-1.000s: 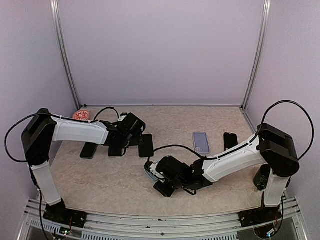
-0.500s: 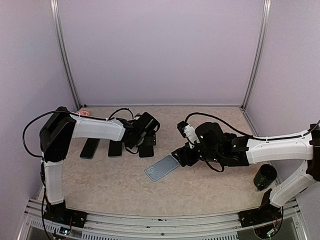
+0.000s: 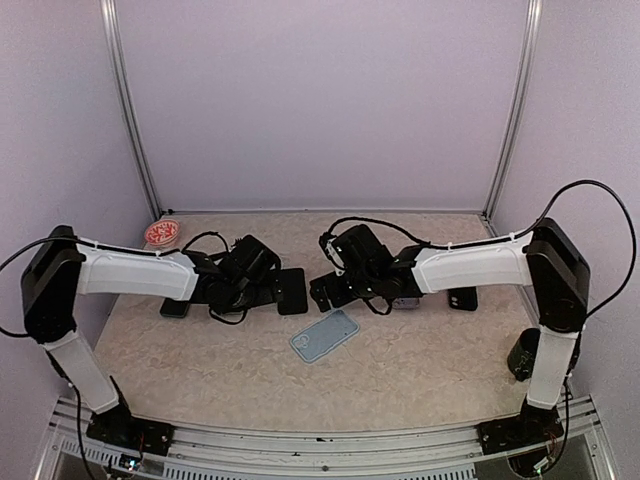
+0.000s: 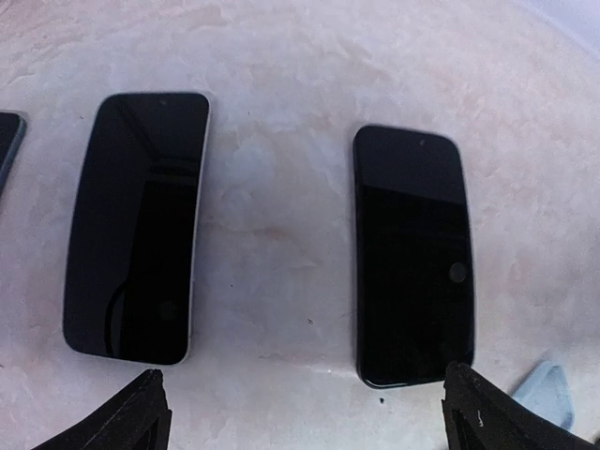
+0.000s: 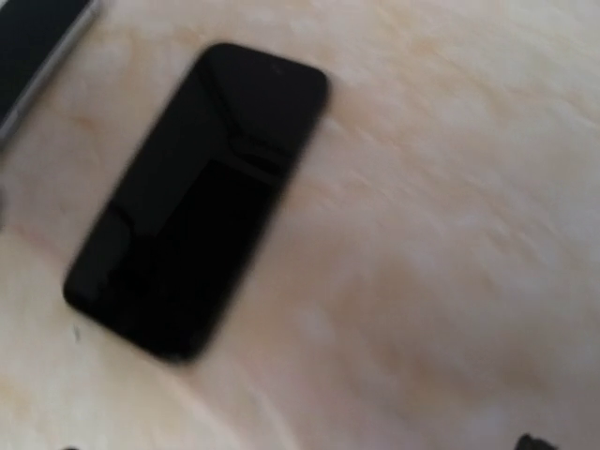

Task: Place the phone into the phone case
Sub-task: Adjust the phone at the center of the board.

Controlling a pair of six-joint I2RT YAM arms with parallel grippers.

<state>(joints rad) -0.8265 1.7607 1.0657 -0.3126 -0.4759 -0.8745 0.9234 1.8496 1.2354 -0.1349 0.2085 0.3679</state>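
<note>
Both grippers have shifted leftward. Jaws spread, the left gripper (image 4: 305, 412) faces the black phone (image 4: 412, 253), lying toward the table's (image 3: 450, 360) far edge near the blue phone case (image 3: 324, 335). The right gripper (image 3: 333, 291) has its jaws apart. The phone is probably rigid and slick: pinch its long edges.

Table (image 3: 420, 370): you see beige marble-look top, smooth, matt.
Phone (image 4: 412, 253): black glass face, glossy.
Second phone (image 4: 141, 225): same gloss, reflections on it, silvery rim.
Case (image 3: 324, 335): pale blue plastic, dull sheen.
Arm shells (image 3: 130, 272): smooth white plastic, your joints black.
Posts (image 3: 125, 110): brushed metal.
Walls (image 3: 320, 100): matt lilac.
</note>
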